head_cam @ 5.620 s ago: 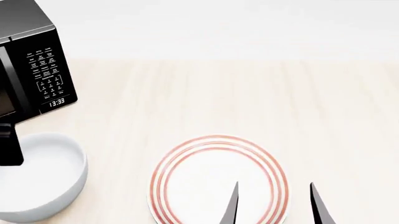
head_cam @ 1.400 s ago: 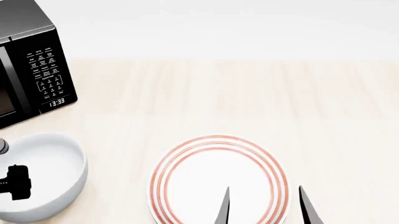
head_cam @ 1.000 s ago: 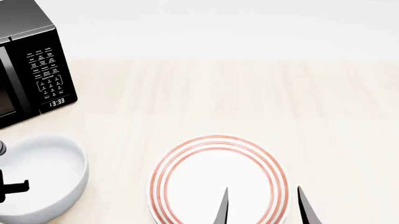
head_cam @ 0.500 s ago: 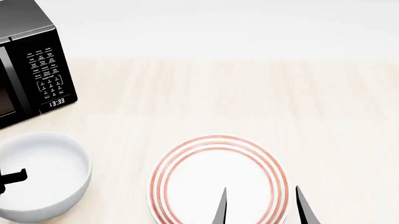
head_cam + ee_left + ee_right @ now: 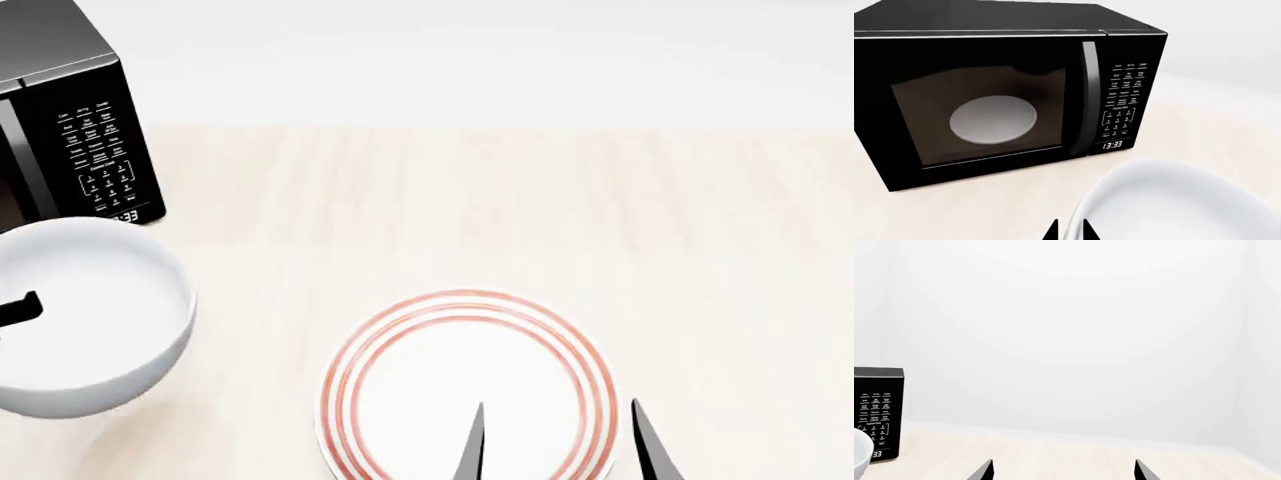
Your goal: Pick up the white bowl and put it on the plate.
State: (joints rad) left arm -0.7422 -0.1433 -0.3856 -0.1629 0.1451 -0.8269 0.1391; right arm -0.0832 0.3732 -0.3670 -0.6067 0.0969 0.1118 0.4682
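Observation:
The white bowl (image 5: pixel 87 320) is at the far left of the head view, lifted off the table and partly in front of the microwave. My left gripper (image 5: pixel 1069 231) is shut on its rim, one finger inside and one outside; only a dark fingertip (image 5: pixel 16 308) shows in the head view. The bowl (image 5: pixel 1174 205) fills the lower part of the left wrist view. The plate (image 5: pixel 467 385), white with red rings, lies flat on the table at the front centre. My right gripper (image 5: pixel 558 440) is open and empty, its fingers over the plate's near right part; it also shows in the right wrist view (image 5: pixel 1063 471).
A black microwave (image 5: pixel 67 130) stands at the back left, right behind the bowl; it fills the left wrist view (image 5: pixel 1001 90). The light wooden table (image 5: pixel 534 210) runs to a white wall at the back.
The bowl, held by my left gripper, has risen off the table and now overlaps the microwave's lower front. The right gripper has shifted slightly left over the plate.

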